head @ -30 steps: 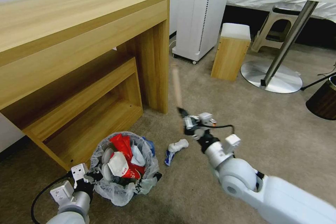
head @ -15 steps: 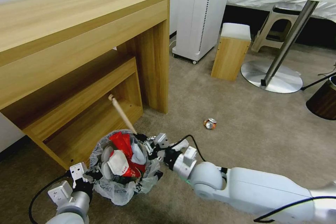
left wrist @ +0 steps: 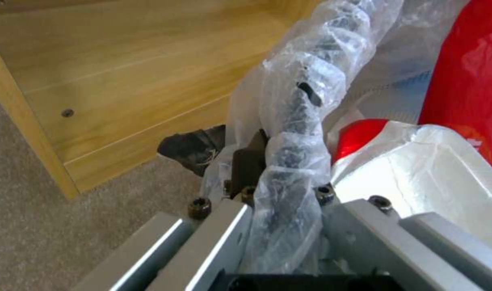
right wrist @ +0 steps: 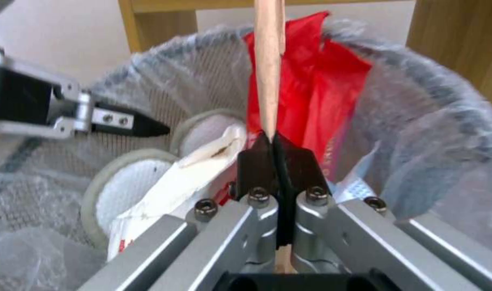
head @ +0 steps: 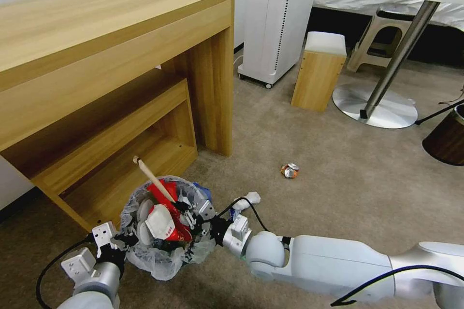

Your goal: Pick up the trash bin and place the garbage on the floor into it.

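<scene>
Lower left of the head view: the bin (head: 162, 231) sits on the beige floor (head: 338, 193), just in front of the wooden desk (head: 111, 58), its whitish bag crinkled over the rim. The left gripper (head: 126, 240) is at the bin's near-left edge, and the left wrist view shows its fingers (left wrist: 249, 161) pinched together on the bagged rim (left wrist: 300, 133) — a firm clamp on the bin.

The right arm reaches in from the lower right, and the right gripper (head: 181, 204) hangs over the bin's mouth, jaws closed tight on the stick (head: 153, 179). The stick slants up and to the left from the fingers, its free end level with the desk's lower shelf. In the right wrist view the stick (right wrist: 268, 68) runs straight out from between the black fingertips (right wrist: 257, 159), over red wrappers (right wrist: 321, 93) and white slippers (right wrist: 149, 190) already lying in the bin.

Out on the floor, a crumpled tissue (head: 245, 200) lies just right of the bin, close behind the right wrist — and a crushed can (head: 290, 170) sits well apart, toward the middle of the frame.
</scene>
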Available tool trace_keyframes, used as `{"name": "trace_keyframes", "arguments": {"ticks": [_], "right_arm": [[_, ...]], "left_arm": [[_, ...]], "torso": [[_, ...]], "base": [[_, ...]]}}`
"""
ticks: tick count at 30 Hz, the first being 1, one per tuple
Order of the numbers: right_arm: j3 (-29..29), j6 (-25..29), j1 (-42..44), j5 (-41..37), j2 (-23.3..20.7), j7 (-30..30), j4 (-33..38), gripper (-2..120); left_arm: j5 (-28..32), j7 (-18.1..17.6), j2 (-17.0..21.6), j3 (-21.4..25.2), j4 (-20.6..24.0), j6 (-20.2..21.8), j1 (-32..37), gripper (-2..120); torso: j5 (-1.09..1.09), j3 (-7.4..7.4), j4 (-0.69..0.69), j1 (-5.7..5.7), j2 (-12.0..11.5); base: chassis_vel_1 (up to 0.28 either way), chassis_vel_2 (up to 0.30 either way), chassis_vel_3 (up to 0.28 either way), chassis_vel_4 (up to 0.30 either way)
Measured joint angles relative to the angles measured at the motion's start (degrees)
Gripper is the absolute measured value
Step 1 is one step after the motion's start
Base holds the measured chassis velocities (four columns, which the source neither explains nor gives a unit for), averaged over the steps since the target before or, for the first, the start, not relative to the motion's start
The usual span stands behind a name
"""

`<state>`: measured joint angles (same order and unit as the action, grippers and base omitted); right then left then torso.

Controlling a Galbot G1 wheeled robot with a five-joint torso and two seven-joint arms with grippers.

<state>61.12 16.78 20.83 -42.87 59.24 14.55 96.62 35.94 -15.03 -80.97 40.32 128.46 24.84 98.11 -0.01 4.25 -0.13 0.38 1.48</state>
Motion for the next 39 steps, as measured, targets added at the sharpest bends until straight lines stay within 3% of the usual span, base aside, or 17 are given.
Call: {"name": "trace_keyframes", "arguments": {"ticks": [18, 24, 31, 36, 39], "right_arm": [[0.7, -0.82, 0.39, 1.89, 0.29, 1.32, -1.78, 2], [0.49, -0.89, 0.61, 1.68, 0.02, 1.19, -1.47, 21], [-0.37, -0.89, 0.34, 1.24, -0.34, 1.01, -0.51, 53], [-1.14, -0.94, 0.61, 0.74, -0.94, 1.12, 0.55, 65], [-2.16, -1.3, 1.01, -0.24, -1.73, 1.17, 2.58, 81]], "left_arm": [[0.68, -0.18, 0.67, 0.2, 0.25, 0.11, 0.0, 0], [0.64, -0.19, 0.6, 0.15, 0.13, 0.1, 0.02, 0], [0.43, -0.13, 0.39, -0.13, -0.35, 0.1, -0.3, 0], [0.27, -0.13, 0.34, -0.17, -0.69, 0.1, -0.37, 0], [0.27, -0.09, 0.38, -0.17, -0.88, 0.09, -0.52, 0]], "torso": [[0.01, 0.0, 0.0, 0.0, 0.0], [0.01, 0.0, 0.0, 0.0, 0.0], [0.01, 0.0, 0.0, 0.0, 0.0], [0.01, 0.0, 0.01, 0.0, 0.0], [0.01, 0.0, 0.0, 0.0, 0.0]], "base": [[0.0, 0.0, 0.0, 0.0], [0.0, 0.0, 0.0, 0.0], [0.0, 0.0, 0.0, 0.0], [0.0, 0.0, 0.0, 0.0], [0.0, 0.0, 0.0, 0.0]]}}
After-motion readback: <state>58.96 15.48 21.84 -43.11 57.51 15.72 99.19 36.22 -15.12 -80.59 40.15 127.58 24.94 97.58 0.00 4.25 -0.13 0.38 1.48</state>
